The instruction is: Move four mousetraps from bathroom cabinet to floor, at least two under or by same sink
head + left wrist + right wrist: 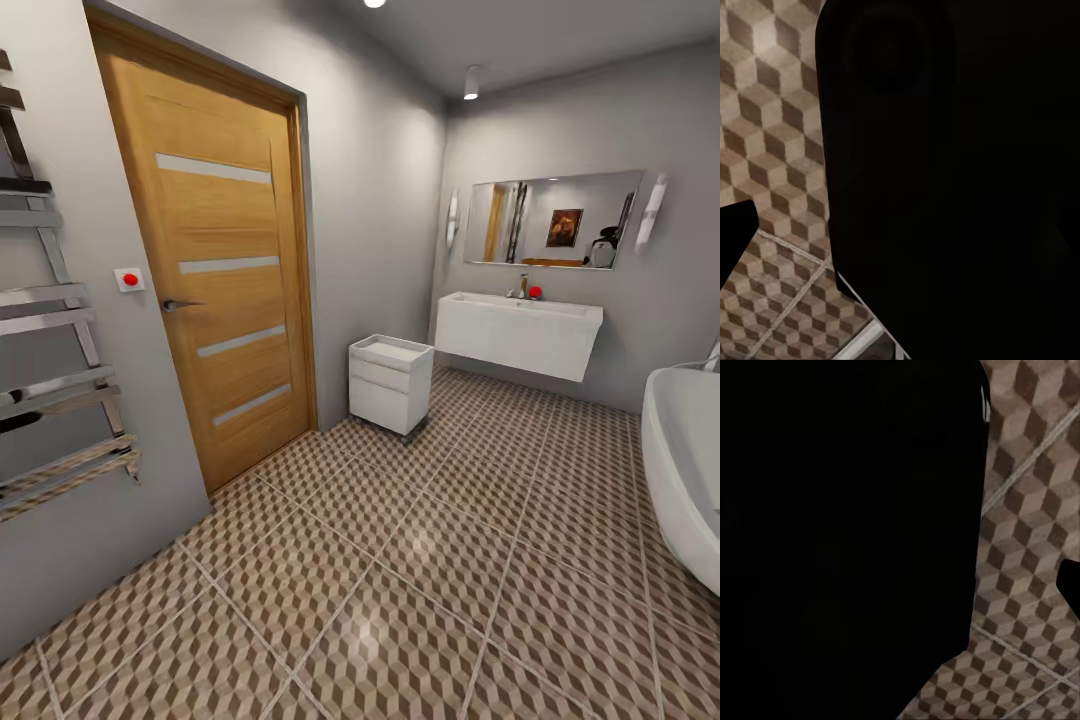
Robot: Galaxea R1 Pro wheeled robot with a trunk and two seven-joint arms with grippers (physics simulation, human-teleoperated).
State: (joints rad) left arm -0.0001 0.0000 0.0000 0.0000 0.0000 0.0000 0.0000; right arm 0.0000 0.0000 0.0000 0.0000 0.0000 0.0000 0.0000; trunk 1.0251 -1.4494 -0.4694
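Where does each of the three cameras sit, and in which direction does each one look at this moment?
Head view: on the robot's head, facing into the bathroom toward the bathroom sink, the wooden door and the bathtub; none of the robot's body appears.
Left wrist view: near the left gripper, looking down at the bathroom floor; a large black part of the robot blocks much of it.
Right wrist view: near the right gripper, also looking down at the floor; black robot body blocks most.
Shared: all three show the cube-pattern tiles.
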